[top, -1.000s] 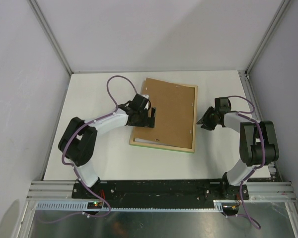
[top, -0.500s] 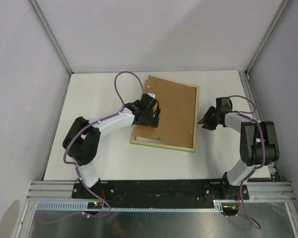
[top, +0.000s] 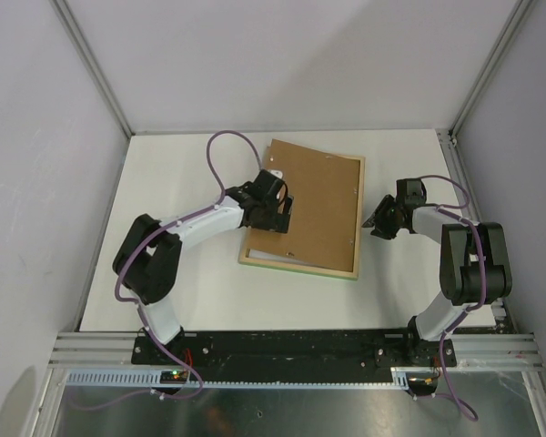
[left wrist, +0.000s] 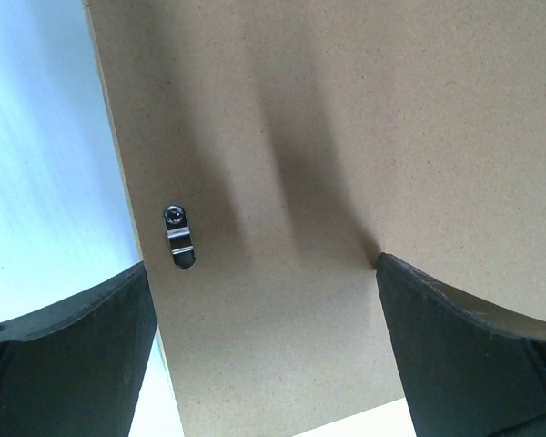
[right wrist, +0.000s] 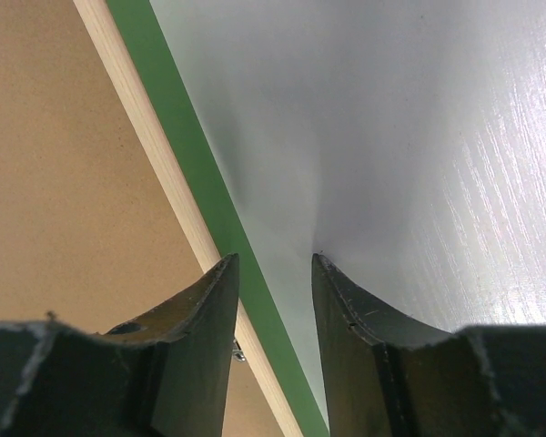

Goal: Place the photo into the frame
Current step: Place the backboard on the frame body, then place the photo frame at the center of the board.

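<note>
Left fingers (left wrist: 64, 360) are over one backing board (top: 314, 205) in one frame (top: 297, 268).

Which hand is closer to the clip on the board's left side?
Left. The left hand hangs open right over the board, the clip between its fingers. The right hand sits at the frame's right edge, across the board from the clip.

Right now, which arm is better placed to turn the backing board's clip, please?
Left: the open left end effector is over the backing board beside the clip; the right end effector sits off the frame.
</note>
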You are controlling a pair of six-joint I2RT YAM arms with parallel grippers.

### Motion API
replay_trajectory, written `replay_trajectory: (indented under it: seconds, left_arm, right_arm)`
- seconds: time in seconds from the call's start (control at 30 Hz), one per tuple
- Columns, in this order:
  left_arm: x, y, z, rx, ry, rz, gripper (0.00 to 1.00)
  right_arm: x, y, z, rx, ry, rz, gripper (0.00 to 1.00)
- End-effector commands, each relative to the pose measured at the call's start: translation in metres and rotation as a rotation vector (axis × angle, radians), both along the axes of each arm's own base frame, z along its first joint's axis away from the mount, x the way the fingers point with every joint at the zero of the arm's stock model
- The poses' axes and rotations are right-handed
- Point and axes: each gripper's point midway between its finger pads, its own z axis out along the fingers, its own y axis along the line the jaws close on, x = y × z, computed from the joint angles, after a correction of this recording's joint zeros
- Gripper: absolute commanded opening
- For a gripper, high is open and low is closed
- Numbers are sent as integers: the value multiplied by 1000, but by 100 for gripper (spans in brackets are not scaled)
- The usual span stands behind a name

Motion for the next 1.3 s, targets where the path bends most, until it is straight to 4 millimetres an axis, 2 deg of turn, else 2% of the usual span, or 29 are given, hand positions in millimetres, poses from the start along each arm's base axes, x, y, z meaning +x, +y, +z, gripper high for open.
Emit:
replay_trajectory:
  seconds: [0.0,0.23,0.5,0.7,0.83,0.93,1.03,1.13,1.27]
  left_arm:
    - [6,-11,35,-82,-51,-80,100]
    - [3,-12,40,-187,-11,-109,100]
    - [4,5,38,-205,4,-86,100]
    - [11,26,39,-203,-6,-28,100]
    - [29,36,41,-249,-13,62,99]
    - [52,42,37,-291,-1,137,88]
    - [75,43,33,-310,-4,167,72]
    - [95,42,21,-301,4,182,57]
    - [111,46,2,-293,31,230,39]
  right_arm:
    - [11,5,23,19,-69,29,44]
    - [10,5,25,17,-73,34,50]
    - [11,5,28,16,-82,37,54]
    - [12,5,29,18,-90,37,55]
    - [13,4,29,15,-91,29,53]
    - [15,5,29,20,-97,27,51]
    - [17,7,29,21,-107,31,51]
    - [18,8,28,16,-104,33,49]
    - [18,8,29,-10,-96,38,47]
